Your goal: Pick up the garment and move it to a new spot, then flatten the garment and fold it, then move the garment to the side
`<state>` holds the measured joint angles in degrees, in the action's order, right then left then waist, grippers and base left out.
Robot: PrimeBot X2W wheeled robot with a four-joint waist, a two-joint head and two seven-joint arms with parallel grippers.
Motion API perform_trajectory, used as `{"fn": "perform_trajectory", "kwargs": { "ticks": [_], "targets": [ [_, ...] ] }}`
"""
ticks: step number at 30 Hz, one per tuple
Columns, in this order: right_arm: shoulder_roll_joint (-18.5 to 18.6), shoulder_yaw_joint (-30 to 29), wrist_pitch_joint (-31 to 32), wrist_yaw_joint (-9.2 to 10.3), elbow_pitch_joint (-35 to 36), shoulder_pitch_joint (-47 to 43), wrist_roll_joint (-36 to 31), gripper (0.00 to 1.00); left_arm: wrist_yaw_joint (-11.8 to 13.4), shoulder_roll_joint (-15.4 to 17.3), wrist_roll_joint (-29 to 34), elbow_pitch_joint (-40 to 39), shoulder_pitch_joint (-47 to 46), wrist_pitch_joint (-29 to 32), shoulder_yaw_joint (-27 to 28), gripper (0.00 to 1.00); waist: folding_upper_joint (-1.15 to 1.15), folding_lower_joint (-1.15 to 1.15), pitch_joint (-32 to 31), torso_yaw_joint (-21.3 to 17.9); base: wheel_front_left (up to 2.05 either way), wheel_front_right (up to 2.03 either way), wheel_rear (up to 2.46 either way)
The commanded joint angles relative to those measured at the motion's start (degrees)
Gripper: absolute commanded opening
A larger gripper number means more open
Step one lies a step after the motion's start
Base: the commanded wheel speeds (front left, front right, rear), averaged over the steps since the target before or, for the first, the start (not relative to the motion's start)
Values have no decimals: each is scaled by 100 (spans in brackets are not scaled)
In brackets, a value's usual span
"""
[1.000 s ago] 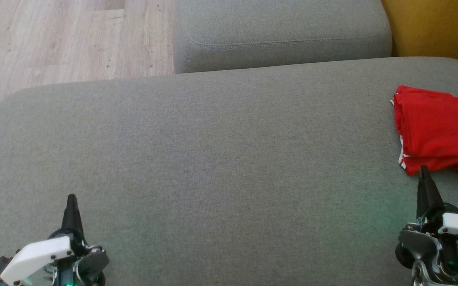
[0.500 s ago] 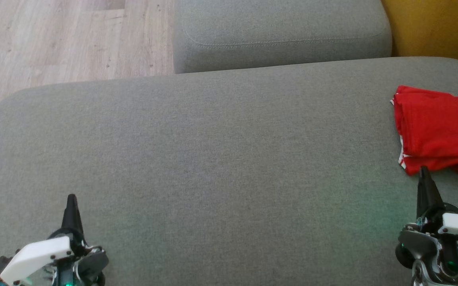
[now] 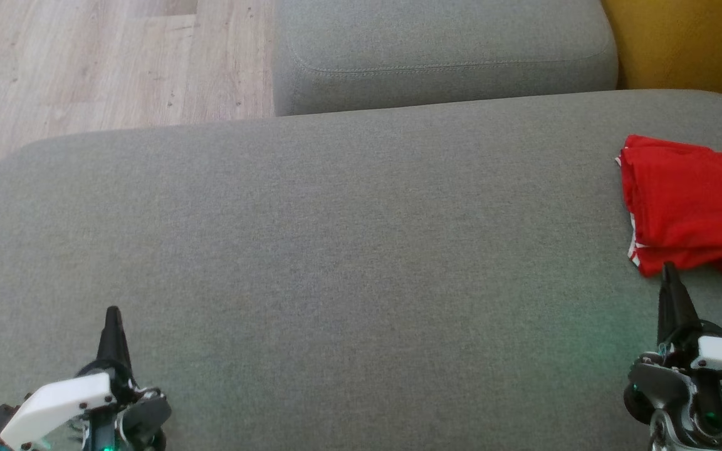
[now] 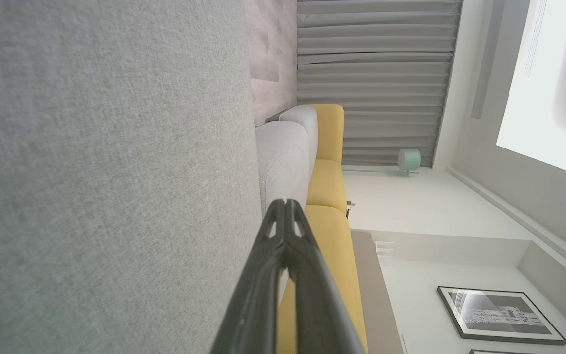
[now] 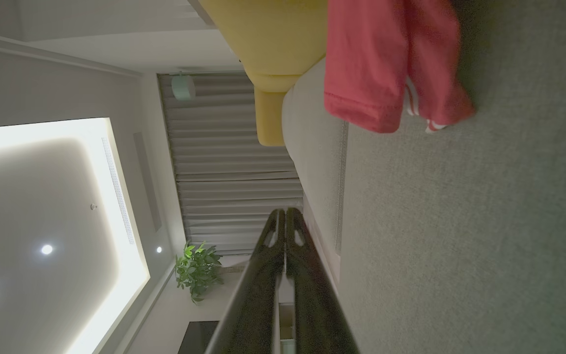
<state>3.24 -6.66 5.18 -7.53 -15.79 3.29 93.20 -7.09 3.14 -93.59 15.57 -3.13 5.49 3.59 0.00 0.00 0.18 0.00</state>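
The garment (image 3: pixel 693 203) is red with white trim, folded into a compact stack at the far right of the grey cushion (image 3: pixel 336 250); it runs off the head view's right edge. In the right wrist view the garment (image 5: pixel 386 64) lies ahead of the fingers. My right gripper (image 3: pixel 669 270) is shut and empty, its tip just short of the garment's near edge; its joined tips (image 5: pixel 285 212) show in the right wrist view. My left gripper (image 3: pixel 113 312) is shut and empty at the lower left over bare cushion, tips pressed together (image 4: pixel 285 202) in its wrist view.
A second grey cushion (image 3: pixel 442 53) abuts the far edge. Wooden floor (image 3: pixel 85 62) lies beyond the cushion's left and far-left side. A yellow sofa part (image 3: pixel 687 44) stands at the far right. The cushion's rounded left corner drops to the floor.
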Motion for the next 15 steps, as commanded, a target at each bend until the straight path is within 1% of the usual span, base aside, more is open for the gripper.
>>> {"fn": "perform_trajectory", "kwargs": {
  "ticks": [1,15],
  "targets": [
    [28,100,62,4,182,281,-33,0,-40,39,70,-157,-298,30,206,0,0,0,0,0,0,0,0],
    [16,84,75,4,181,282,-46,0,-40,28,83,-156,-300,43,222,0,0,0,0,0,0,0,0]
  ]
}}
